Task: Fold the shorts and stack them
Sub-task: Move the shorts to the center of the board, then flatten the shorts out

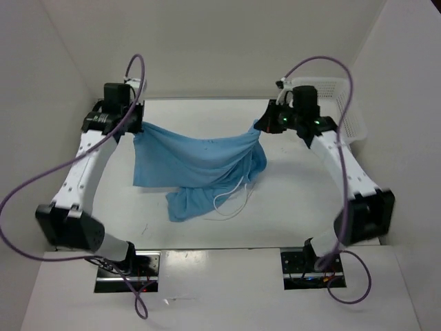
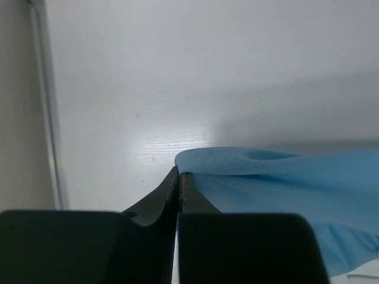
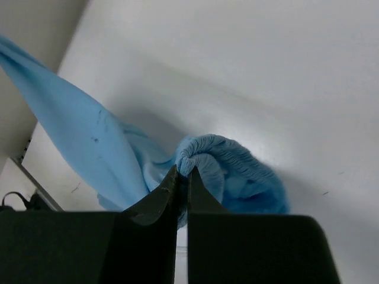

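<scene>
The light blue shorts hang stretched between my two grippers above the white table, sagging in the middle, with a lower part crumpled on the table. The white drawstring trails from them. My left gripper is shut on the shorts' left corner; in the left wrist view the fabric runs right from the closed fingertips. My right gripper is shut on the gathered elastic waistband at the right; its tips pinch the bunched fabric.
A white plastic mesh basket stands at the back right, behind the right arm. White walls close in the table at the left, back and right. Purple cables loop over both arms.
</scene>
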